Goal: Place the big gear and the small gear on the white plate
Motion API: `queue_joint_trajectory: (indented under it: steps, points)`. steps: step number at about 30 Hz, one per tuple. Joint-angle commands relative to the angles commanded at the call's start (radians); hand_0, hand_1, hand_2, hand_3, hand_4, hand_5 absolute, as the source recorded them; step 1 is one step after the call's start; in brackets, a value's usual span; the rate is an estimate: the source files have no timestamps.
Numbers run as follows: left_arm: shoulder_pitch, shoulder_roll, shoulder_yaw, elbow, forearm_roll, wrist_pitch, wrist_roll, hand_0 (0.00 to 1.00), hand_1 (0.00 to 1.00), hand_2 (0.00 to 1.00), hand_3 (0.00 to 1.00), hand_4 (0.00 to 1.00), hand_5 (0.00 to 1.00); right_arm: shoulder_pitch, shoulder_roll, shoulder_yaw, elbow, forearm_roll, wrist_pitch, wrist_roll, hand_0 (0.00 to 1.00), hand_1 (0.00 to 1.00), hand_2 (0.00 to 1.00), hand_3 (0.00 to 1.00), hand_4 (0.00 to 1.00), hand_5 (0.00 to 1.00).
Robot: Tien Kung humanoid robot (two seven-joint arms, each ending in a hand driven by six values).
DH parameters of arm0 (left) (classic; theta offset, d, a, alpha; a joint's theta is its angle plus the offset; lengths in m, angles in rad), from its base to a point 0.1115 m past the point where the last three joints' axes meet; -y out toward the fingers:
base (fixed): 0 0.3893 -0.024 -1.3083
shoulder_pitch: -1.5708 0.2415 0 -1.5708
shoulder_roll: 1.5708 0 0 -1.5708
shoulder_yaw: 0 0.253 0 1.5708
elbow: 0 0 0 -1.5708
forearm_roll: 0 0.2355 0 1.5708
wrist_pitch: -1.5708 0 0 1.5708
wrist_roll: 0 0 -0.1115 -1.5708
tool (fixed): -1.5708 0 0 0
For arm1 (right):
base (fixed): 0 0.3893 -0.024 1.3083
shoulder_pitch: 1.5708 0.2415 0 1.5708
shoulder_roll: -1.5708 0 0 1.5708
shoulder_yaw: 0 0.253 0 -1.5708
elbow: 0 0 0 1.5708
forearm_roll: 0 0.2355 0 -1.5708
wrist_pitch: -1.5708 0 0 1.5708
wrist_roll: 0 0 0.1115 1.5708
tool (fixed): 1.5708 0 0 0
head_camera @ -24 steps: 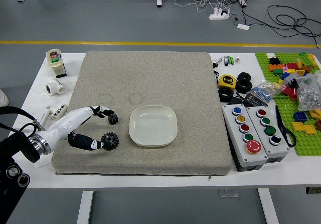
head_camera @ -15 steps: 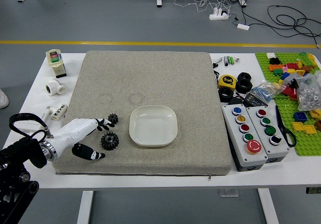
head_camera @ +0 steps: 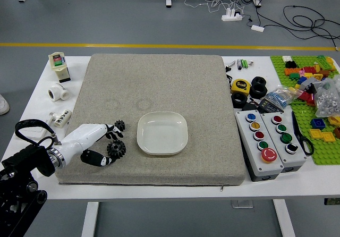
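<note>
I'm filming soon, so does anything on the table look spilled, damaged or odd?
One thing: a faint ring on the grey mat, beyond the far left corner of the white plate. It may be a stain, an imprint or something clear; I can't tell. Otherwise nothing looks spilled or broken.

Big gear — left of plate | small gear — behind big gear | all on mat

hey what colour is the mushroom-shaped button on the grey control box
Red, clearest in the head view.
</note>
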Motion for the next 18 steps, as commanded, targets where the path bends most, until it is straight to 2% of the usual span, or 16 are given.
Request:
queue_joint_trajectory:
  steps: [1,2,7,8,18]
  points:
    - [0.0,-0.001,0.001,0.004,0.0,-0.006,-0.001,0.443,0.495,0.533,0.569,0.538,0.021,0.0,0.0,0.0,0.0,0.0,0.0,0.0,0.658,0.67,0.749,0.564,0.757,0.612]
    - [0.0,-0.001,0.001,0.007,0.0,-0.01,-0.001,0.358,0.452,0.499,0.532,0.148,0.002,0.0,0.0,-0.001,0.0,0.0,0.0,0.0,0.658,0.67,0.751,0.564,0.757,0.611]
    - [0.004,0.0,0.0,0.01,0.0,-0.015,-0.005,0.358,0.452,0.499,0.532,0.148,0.002,0.0,0.0,0.0,0.0,-0.001,0.0,-0.001,0.658,0.67,0.751,0.564,0.757,0.611]
    - [0.004,0.001,0.0,0.008,0.0,-0.012,-0.006,0.285,0.376,0.435,0.498,0.002,0.002,0.0,0.0,0.0,0.0,-0.001,0.0,-0.001,0.657,0.67,0.75,0.564,0.756,0.61]
    - [-0.006,0.002,-0.03,-0.026,0.0,0.034,-0.008,0.276,0.347,0.408,0.481,0.002,0.002,0.002,0.0,0.0,0.0,0.0,0.0,-0.001,0.657,0.669,0.75,0.564,0.756,0.607]
